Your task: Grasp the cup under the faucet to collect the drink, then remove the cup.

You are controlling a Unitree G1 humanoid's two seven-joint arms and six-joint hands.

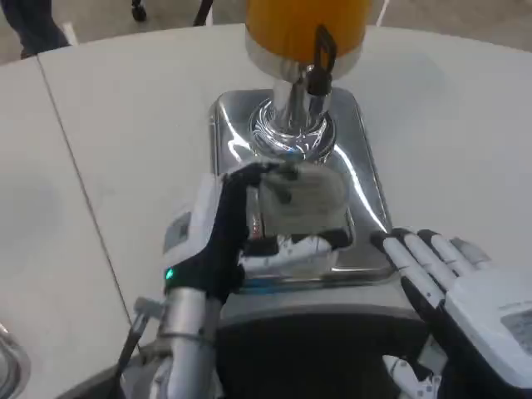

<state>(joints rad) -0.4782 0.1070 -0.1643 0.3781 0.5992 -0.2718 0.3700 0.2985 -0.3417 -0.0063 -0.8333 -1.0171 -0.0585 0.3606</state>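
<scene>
**A:** so what's on the white table (pixel 125 125)?

**B:** biggest thing is the dispenser's shiny steel base (pixel 366 179), with the orange drink tank (pixel 287 25) on top and a black-handled faucet (pixel 318 58) at the front.

**A:** and the cup?

**B:** the cup (pixel 303 193) is in the air above the base, in front of the faucet. The left hand (pixel 218 237) has its fingers wrapped around it. The right hand (pixel 453 278) is held in the air beside the base, fingers straight and close together, holding nothing.

**A:** any brand or label?

**B:** nothing readable, too blurry.

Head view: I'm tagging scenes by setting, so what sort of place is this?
Probably a demo or test drink station: an orange drink dispenser on a chrome tray, standing on a plain white table.
</scene>
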